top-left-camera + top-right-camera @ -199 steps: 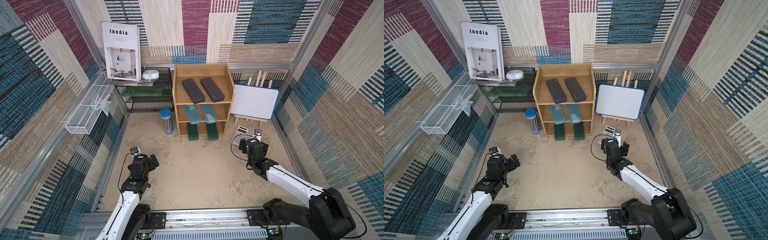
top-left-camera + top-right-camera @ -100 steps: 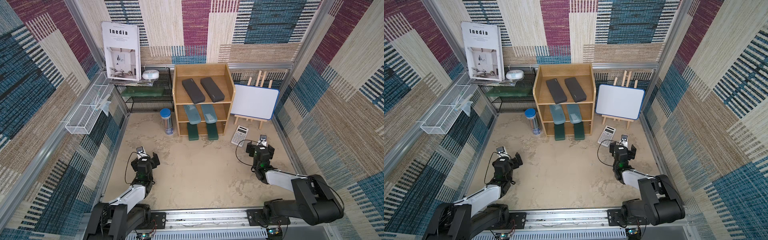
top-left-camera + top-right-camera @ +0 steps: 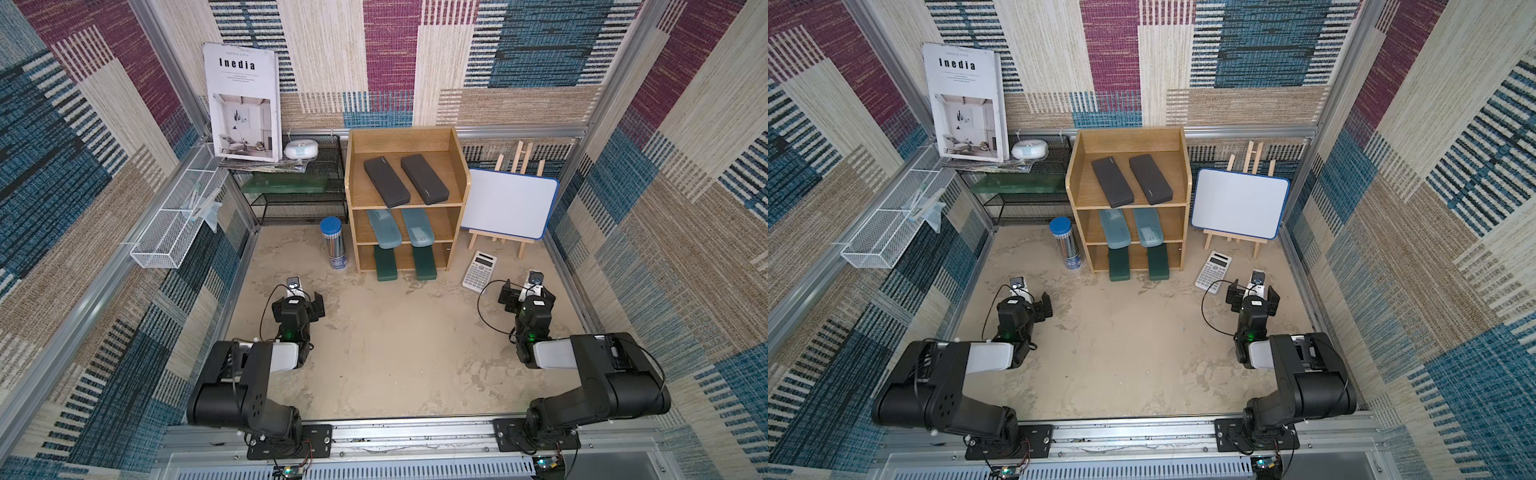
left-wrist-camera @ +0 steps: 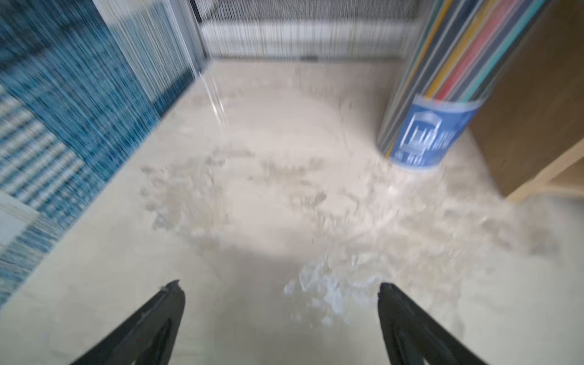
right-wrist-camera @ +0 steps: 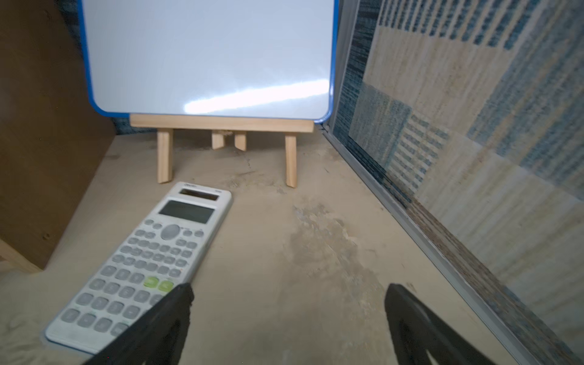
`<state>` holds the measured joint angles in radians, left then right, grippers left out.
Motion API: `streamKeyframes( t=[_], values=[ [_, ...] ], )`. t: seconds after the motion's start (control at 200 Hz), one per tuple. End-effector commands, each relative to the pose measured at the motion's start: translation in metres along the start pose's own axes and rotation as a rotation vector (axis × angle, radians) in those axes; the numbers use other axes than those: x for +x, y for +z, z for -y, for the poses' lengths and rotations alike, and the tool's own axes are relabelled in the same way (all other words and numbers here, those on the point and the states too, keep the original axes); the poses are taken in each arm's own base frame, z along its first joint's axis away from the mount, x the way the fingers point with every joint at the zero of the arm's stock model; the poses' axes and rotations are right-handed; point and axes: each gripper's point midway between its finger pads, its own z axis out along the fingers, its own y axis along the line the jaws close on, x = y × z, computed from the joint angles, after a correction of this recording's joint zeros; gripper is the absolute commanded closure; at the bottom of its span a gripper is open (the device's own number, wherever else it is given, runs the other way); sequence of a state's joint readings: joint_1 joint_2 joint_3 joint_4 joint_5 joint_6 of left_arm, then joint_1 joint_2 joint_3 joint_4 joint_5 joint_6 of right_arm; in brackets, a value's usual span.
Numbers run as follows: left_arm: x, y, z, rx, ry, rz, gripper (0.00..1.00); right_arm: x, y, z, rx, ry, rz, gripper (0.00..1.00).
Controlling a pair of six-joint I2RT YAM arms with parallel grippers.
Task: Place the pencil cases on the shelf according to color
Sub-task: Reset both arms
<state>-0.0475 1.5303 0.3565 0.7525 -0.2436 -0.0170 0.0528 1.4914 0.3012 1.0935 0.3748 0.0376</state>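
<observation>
Both top views: high above the aluminium front rail (image 3: 415,432), looking steeply down toward the woven patchwork back wall (image 3: 386,62). They show nearly the same whole scene, with the light-brown wooden three-tier shelf (image 3: 405,199) upper centre of frame. Left wrist view: low and close over the sandy beige counter (image 4: 268,221), blurred, facing a blue-labelled clear pencil tube (image 4: 433,126). Right wrist view: equally low, facing a white keypad calculator (image 5: 142,262) and a blue-framed whiteboard (image 5: 208,57). The top views share all three.

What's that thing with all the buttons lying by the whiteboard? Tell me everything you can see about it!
That's a calculator, a long flat rectangle, whitish, plastic-looking. It has a dark screen with a thin dark strip above, a round grey pad, and rows of grey keys, two green. It lies face up, slanted, on the sandy table, beside the wooden shelf and before the easel. Nothing lies on it; the open right claw hovers close.
</observation>
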Motion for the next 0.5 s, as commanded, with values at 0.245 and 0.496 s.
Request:
streamKeyframes(
  t=[0.245,0.496],
  values=[
    [-0.04,0.006,0.007,0.059,-0.008,0.111,0.0,0.001,-0.006,-0.001,-0.065,0.029,0.047,0.01],
    [-0.042,0.005,0.007,0.065,-0.012,0.103,0.0,0.001,-0.007,-0.001,-0.066,0.029,0.048,0.01]
  ],
)
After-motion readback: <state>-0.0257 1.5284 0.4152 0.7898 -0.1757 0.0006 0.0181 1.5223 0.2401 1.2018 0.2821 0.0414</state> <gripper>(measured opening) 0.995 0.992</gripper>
